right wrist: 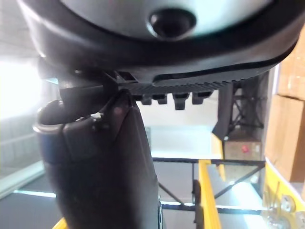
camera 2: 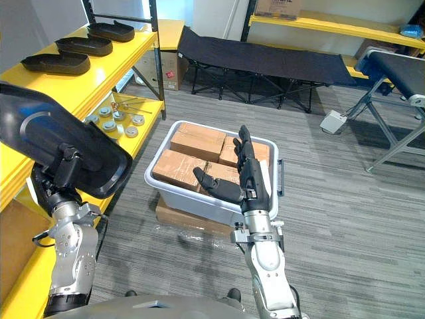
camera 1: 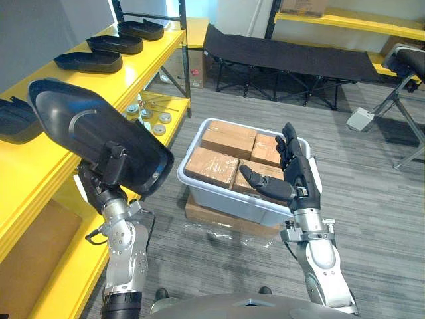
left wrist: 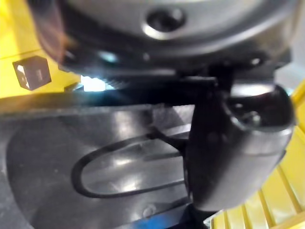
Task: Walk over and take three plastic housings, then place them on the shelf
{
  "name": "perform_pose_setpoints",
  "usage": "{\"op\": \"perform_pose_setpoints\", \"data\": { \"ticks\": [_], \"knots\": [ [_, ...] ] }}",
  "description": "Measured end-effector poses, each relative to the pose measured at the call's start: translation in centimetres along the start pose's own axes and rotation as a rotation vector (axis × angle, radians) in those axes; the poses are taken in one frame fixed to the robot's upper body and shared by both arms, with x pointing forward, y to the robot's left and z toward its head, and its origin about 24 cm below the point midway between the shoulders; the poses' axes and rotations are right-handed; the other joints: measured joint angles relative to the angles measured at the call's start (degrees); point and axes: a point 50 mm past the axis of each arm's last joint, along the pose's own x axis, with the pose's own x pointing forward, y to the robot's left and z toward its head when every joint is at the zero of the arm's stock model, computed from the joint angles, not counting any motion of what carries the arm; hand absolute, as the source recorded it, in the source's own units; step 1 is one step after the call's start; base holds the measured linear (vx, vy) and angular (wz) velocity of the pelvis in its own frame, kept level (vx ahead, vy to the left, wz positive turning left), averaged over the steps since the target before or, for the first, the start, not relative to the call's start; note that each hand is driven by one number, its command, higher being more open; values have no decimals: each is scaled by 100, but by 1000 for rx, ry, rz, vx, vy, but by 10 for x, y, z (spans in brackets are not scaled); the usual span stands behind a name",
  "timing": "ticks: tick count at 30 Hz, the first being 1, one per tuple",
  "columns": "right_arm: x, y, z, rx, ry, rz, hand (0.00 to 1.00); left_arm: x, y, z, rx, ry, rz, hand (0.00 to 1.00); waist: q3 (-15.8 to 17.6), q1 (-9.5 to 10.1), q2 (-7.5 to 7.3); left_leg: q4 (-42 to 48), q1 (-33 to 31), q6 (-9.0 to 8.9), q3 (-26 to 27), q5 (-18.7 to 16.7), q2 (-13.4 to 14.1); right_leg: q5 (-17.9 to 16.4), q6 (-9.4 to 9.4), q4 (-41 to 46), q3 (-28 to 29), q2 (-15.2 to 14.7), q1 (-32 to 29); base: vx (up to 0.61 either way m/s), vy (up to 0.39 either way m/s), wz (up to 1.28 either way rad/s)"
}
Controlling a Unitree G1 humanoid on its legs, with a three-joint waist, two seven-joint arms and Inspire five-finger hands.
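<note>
Plastic housing: black, glossy, big rounded shell. Left of frame, held up in the air in front of the yellow shelf edge. The left wrist view shows its inner face with a raised oval rib.
Left hand: centre left, fingers clamped on the housing's lower rim, with the thumb pressed on the inner face.
Right hand: centre right, raised, fingers straight and pointing up, thumb spread to the left. It shows in front of the tote's right end.
Tote: pale grey plastic bin with rounded corners, at centre on the floor.
Cardboard boxes: brown, taped, packed flat inside the tote up to the rim.
Flat carton: brown, under the tote, with clear film at its front edge.
Floor: grey plank-pattern covering with a matte finish.
Shelf: yellow boards on a dark metal frame, running from lower left to upper left, with a top level and a lower level.
Shelf housings: matte black shallow shells. Three sit in a row on the top level at upper left, and one more at the left edge is partly behind the held one.
Metal discs: small, round and silver, clustered on the lower level beyond the held housing.
Cot: black fabric on folding legs, across the top centre.
Far shelf: yellow, upper right, behind the cot.
</note>
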Motion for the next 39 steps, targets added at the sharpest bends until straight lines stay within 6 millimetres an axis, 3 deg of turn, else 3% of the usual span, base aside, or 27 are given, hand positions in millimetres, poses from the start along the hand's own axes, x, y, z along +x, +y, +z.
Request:
{"op": "perform_pose_setpoints", "data": {
  "ticks": [5, 9, 12, 14, 19, 24, 31, 36, 39],
  "knots": [
    [-16, -6, -18, -3, 118, -89, 100, -9, -3, 1, -3, -46, -61, 0, -2, -33, 16, 133, 27, 28, 91, -180, 1, -14, 3, -2, 103, -18, -6, 10, 7, -12],
    [-31, -31, -54, 19, 297, -221, 100, -17, -4, 3, -7, -49, -159, 0, 8, -44, 43, 190, 25, 44, 120, -246, 3, -34, 9, -3, 123, -25, -8, 6, 3, -5],
    [-44, -44, -73, 62, 398, -316, 100, -22, 0, 8, -5, -71, -179, 0, 32, -38, 167, 194, 5, 36, 100, -258, 2, -45, 23, -5, 96, -26, -5, 11, 2, 5],
    [-42, -45, -72, 108, 390, -326, 100, -22, -1, 16, -18, -103, -188, 0, 50, 9, 262, 213, -62, 20, 9, -242, 2, -50, 30, -11, 2, -25, 12, 13, 0, 17],
    [-22, -23, -68, 180, 344, -191, 100, -27, -2, 43, -54, -204, -228, 0, 52, 289, 268, 285, -200, 21, -442, -248, -11, -148, 69, -5, -474, -26, 293, 17, -5, 44],
    [8, 15, -57, 197, 285, 34, 100, -28, 28, 63, -5, -294, -116, 0, 88, 756, 260, 294, -281, 13, -936, -213, -92, -284, 131, 45, -1023, -51, 594, 14, -2, 50],
    [41, 30, -37, 113, 167, 182, 100, -36, 76, 67, 35, -276, 63, 0, 159, 1221, 154, 302, -391, -3, -1322, -177, -110, -464, 144, 290, -1410, -58, 703, 15, -13, 32],
    [57, 38, -24, 105, 102, 258, 100, -38, 79, 68, 46, -272, 39, 0, 278, 1238, 146, 671, -521, 34, -1355, -319, -109, -556, 117, 327, -1565, -59, 876, -20, -9, 12],
    [52, 30, -25, 78, 120, 240, 100, -29, 58, 69, 1, -304, -85, 0, 343, 1152, 147, 788, -936, 210, -1402, -125, -149, -817, 182, 518, -2095, -84, 941, -59, -32, 77]
  ]
}}
